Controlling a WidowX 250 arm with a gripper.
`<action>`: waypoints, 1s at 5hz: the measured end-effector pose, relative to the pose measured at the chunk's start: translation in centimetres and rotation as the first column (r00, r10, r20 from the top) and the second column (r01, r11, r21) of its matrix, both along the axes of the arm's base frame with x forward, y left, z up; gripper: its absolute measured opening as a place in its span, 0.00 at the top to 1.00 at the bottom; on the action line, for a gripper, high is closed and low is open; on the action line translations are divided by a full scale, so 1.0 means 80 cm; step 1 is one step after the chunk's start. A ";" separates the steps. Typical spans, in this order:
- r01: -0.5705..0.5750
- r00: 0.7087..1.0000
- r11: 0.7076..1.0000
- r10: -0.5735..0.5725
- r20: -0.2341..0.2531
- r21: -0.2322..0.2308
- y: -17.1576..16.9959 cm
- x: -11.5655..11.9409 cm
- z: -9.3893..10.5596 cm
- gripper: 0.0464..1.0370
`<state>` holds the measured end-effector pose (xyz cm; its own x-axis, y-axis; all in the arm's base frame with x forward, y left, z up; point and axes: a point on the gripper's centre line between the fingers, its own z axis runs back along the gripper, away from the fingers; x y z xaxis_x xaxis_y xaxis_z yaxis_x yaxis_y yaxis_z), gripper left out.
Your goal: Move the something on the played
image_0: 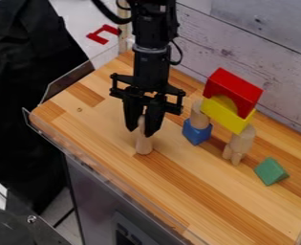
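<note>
My gripper [141,130] points down over the left half of the wooden table, shut on a plain wooden cylinder [144,144]. The cylinder is upright, its lower end at the tabletop; whether it touches the wood I cannot tell. To the right stands a block structure: a blue block [197,132] with a short wooden cylinder [199,115] on it, and light wooden pieces [241,139] on the other side. A yellow block [226,116] spans these supports, tilted down to the right, with a red arch block [234,89] on top.
A green triangular block [271,171] lies to the right of the structure. A whitewashed plank wall [242,52] runs behind the table [197,191], and a clear raised edge [108,176] borders its front left. A red piece [103,34] lies beyond the table at upper left.
</note>
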<state>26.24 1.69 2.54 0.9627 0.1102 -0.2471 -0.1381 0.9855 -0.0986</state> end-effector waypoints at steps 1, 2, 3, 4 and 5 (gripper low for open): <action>0.007 1.000 1.000 -0.007 0.003 0.013 0.005 0.006 0.000 0.71; 0.006 1.000 1.000 -0.006 -0.006 0.017 0.007 0.005 -0.002 0.64; 0.002 1.000 1.000 -0.001 -0.029 0.016 0.006 -0.004 -0.009 0.31; -0.015 0.999 0.999 0.014 0.029 0.036 0.008 -0.005 0.014 0.06; -0.035 0.997 0.997 0.030 0.065 0.068 0.011 -0.007 0.036 0.04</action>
<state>25.72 2.56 5.45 0.9718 0.1564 -0.1764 -0.1658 0.9854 -0.0397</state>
